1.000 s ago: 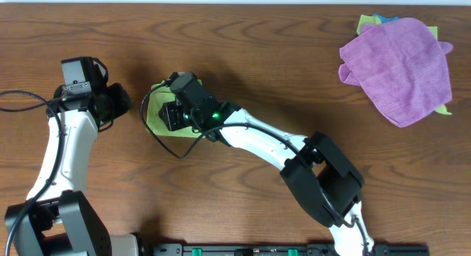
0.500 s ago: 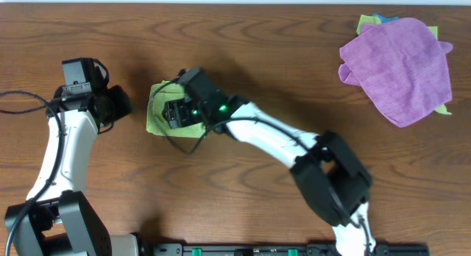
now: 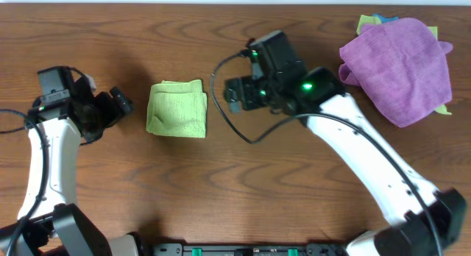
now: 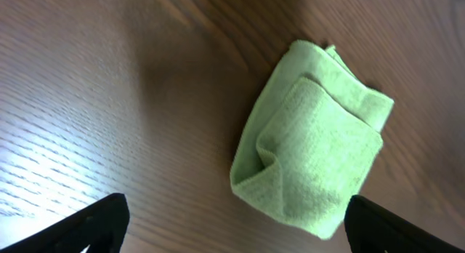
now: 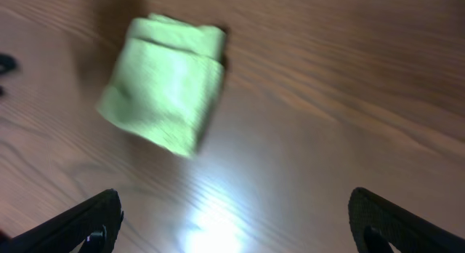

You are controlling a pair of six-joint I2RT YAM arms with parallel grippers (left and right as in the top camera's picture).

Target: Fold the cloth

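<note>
Green cloth (image 3: 176, 109): folded, laid flat on table (image 3: 221, 190) between both grippers, touched by neither. Left gripper (image 3: 122, 105): fingers spread, empty. Right gripper (image 3: 232, 95): fingers spread, empty. Purple cloth (image 3: 397, 65): heaped to the right of right gripper.

no readable text, label, brand, number or sign in any view

Robotics lab: wood table (image 3: 243, 197), cabled robot arm (image 3: 360, 140) (green light lit), cloth pile (image 3: 401, 68).
</note>
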